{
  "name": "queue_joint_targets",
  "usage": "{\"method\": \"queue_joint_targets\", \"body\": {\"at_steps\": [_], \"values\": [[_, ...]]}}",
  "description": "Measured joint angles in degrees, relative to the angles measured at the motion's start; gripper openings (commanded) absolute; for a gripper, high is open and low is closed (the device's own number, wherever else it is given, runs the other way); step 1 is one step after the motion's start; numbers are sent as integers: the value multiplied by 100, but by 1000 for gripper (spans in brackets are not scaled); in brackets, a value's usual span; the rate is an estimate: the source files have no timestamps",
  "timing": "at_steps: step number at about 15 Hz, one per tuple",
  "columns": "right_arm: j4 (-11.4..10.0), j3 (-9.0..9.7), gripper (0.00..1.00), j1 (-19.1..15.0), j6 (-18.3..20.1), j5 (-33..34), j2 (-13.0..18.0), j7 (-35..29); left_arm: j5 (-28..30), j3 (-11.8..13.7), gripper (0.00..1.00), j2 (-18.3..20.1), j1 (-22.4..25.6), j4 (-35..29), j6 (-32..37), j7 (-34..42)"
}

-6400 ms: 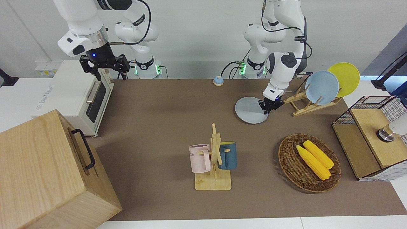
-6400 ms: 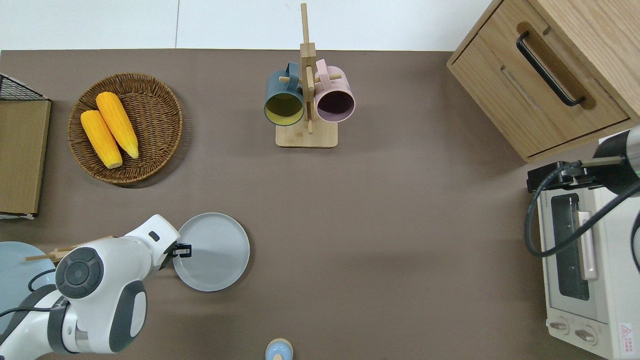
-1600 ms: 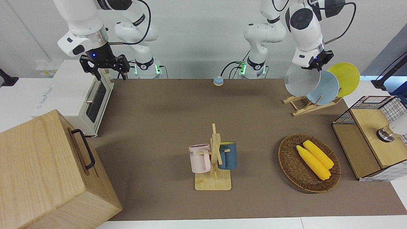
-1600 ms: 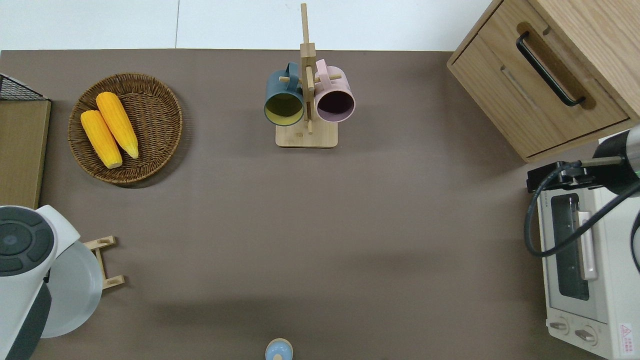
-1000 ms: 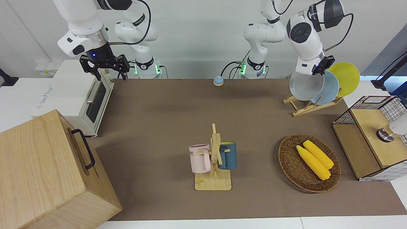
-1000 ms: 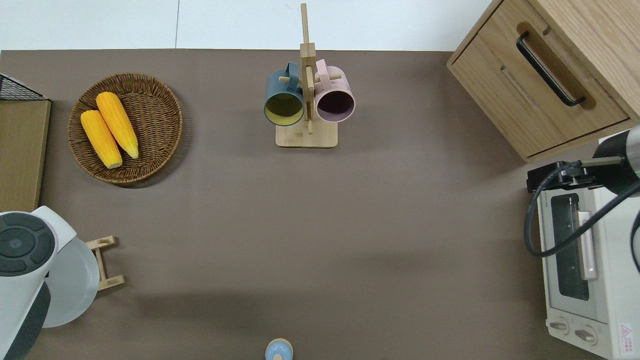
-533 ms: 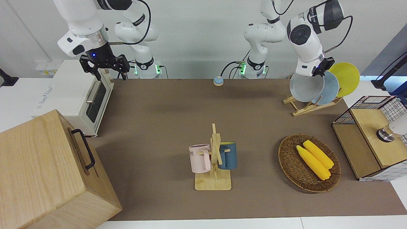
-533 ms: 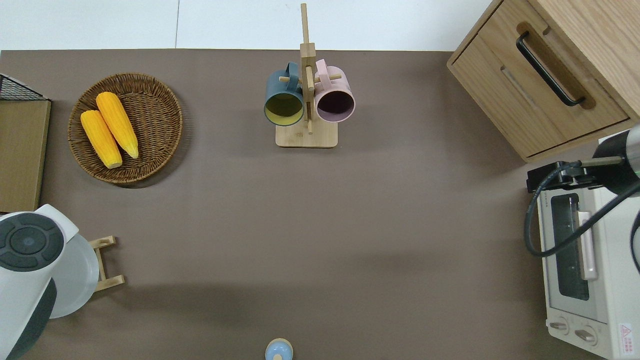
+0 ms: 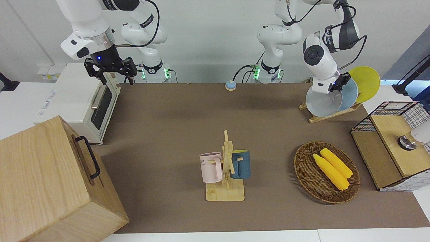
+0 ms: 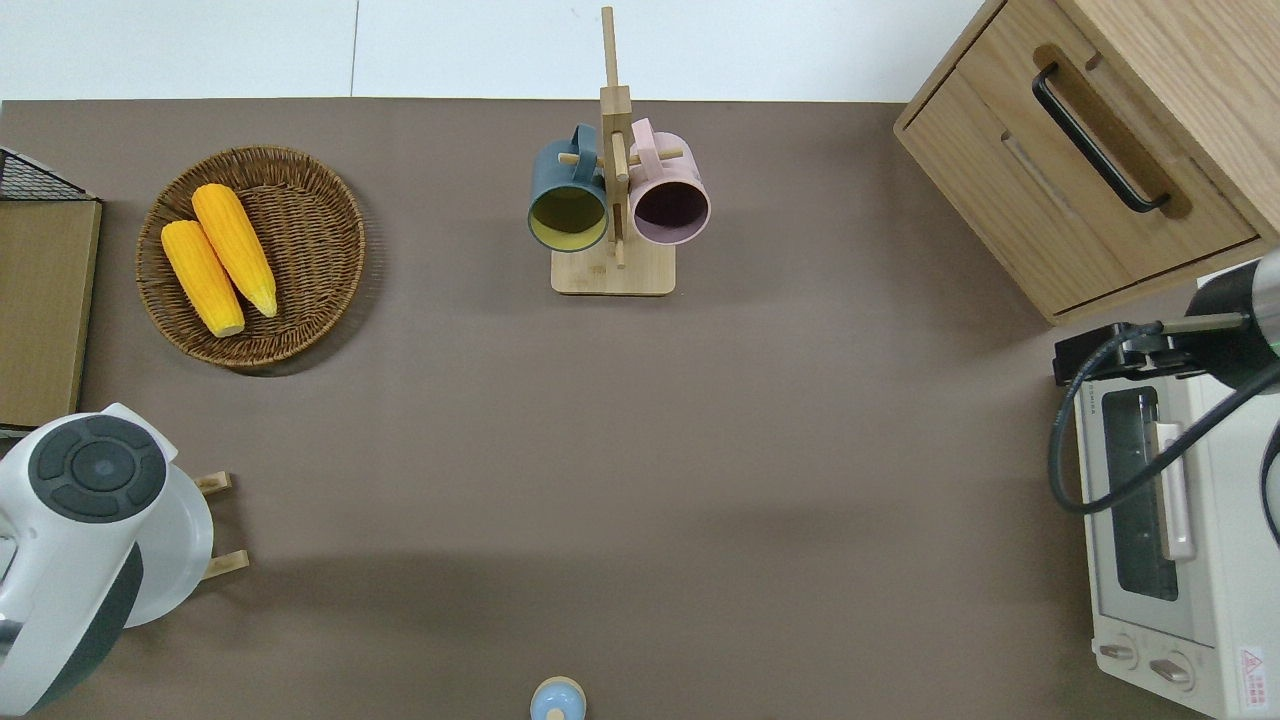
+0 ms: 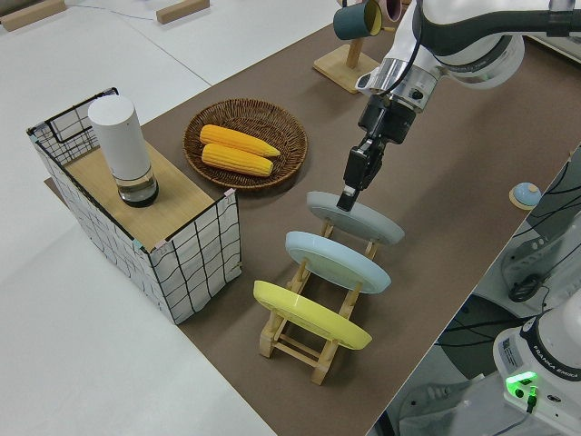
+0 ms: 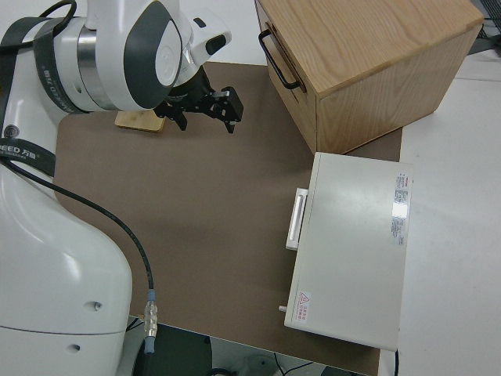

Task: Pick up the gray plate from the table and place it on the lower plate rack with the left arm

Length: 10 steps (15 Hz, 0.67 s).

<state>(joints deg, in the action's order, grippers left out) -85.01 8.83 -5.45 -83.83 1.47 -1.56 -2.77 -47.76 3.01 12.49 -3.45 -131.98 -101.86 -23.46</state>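
At the left arm's end of the table [image 9: 188,111], the lower plate rack [image 11: 313,341] is seen standing with three plates ranged along it. The left arm [image 9: 324,43] is bent down over the rack's end toward the table's middle, while the right arm [image 9: 90,30] is parked, its gripper [image 9: 111,69] spread open.

The gray plate [image 11: 356,218] is tilted on edge in the end slot, beside the blue plate [image 11: 338,261], with the yellow plate [image 11: 311,315] at the other end of the rack. In the front view the gray plate's lower edge appears to have reached the rails, though whether it is fully seated between the pegs cannot be told.

The left gripper [image 11: 349,197] is clamped on the plate's upper rim, as the left side view shows.

The step in hand is judged to be the seating and release of the plate, so the task is nearly done. For this to be done well, the plate should be lowered until its weight is borne by the rails and a peg, at about the lean of the blue plate. The fingers should then be opened gently and drawn away up along the line of the rim, so that the plate is not dragged out of its slot. A sideways pull is best avoided, since the blue plate could be knocked.
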Motion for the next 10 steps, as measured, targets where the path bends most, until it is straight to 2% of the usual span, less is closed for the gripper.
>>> {"method": "queue_joint_targets", "body": {"at_steps": [10], "values": [[0, 0, 983, 0, 0, 0, 0, 0, -268, -86, 0, -50, -10, -31, 56, -232]]}}
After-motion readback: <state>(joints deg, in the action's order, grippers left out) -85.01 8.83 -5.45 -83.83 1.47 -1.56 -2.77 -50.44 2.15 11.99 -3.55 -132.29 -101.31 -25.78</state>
